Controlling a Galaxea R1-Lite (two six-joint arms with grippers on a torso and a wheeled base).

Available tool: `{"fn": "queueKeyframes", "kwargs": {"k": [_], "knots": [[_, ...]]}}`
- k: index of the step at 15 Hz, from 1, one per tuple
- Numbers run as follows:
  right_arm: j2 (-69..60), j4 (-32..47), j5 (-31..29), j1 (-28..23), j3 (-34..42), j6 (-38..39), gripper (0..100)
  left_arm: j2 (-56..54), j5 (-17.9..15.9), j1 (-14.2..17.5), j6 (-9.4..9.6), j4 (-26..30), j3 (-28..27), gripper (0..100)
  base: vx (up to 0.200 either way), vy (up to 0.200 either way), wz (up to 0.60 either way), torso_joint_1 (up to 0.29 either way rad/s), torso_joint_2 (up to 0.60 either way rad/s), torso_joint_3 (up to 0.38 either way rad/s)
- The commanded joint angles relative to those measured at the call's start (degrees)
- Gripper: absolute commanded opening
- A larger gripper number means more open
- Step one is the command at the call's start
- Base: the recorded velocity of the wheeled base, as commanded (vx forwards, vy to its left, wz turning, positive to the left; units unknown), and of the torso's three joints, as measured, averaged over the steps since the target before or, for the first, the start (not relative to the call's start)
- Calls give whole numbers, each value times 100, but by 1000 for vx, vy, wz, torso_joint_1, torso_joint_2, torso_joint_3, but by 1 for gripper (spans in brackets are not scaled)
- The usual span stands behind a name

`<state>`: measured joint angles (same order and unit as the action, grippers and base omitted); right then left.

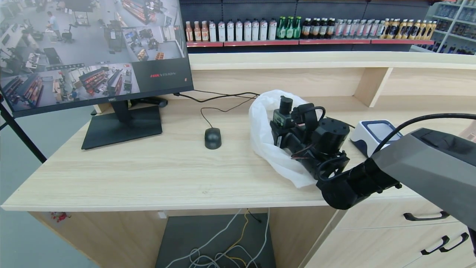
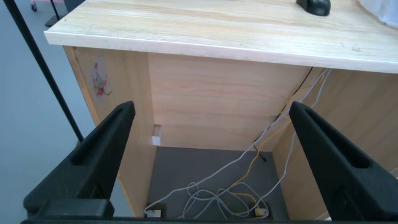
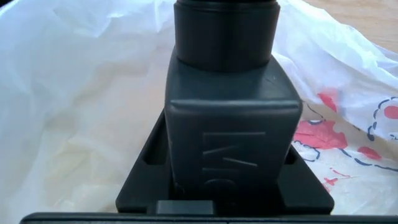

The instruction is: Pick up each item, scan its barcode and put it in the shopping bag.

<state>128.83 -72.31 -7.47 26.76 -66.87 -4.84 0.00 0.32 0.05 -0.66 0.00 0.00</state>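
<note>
— pale wood checkout counter (image 1: 156, 167) in front of us, with a row of bottles on the store shelf (image 1: 308, 29) behind it. what do we have on top?

— toward our left a monitor (image 1: 93, 48) on a black stand, and a dark mouse (image 1: 212, 138) between it and the white shopping bag (image 1: 266, 149). the bag sits open on the counter, slumped toward the front edge. just beyond it on our right is the white scanner (image 1: 372, 136) with its dark window.

— and the item?

— we see a dark grey bottle (image 1: 284, 111) with a black cap and a greenish label. it is upright at the mouth of the bag, in the right gripper (image 1: 288, 124). from the right wrist, the bottle (image 3: 230, 118) stands square in front of us with thin white plastic all around it and red and blue print on one side of the bag.

— is the right gripper clamped on it?

— yes, as far as we can judge, its fingers are closed against the bottle's sides.

— the left one?

— the left gripper (image 2: 212, 111) is down in front of the counter, a little above the tabletop edge. its two black fingers are spread wide with nothing between them. past them we see the knee space with loose white and yellow cables (image 2: 217, 193) on the floor.
</note>
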Motion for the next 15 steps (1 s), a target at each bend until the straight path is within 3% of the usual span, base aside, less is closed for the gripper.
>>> {"fn": "queueKeyframes", "kwargs": {"k": [1, 4, 9, 15], "knots": [[37, -2, -9, 5, 7, 1, 0, 0, 3, 4, 4, 0, 0, 100, 0, 0, 0, 0, 0, 0], [81, -11, -378, 40, -20, 88, 0, 0, 3, 4, -4, 0, 0, 100, 0, 0, 0, 0, 0, 0], [318, -494, -404, 40, 33, 106, 0, 0, 3, 4, -4, 0, 0, 100, 0, 0, 0, 0, 0, 0], [397, -503, -413, 40, 51, 106, 0, 0, 3, 4, -4, 0, 0, 100, 0, 0, 0, 0, 0, 0]]}}
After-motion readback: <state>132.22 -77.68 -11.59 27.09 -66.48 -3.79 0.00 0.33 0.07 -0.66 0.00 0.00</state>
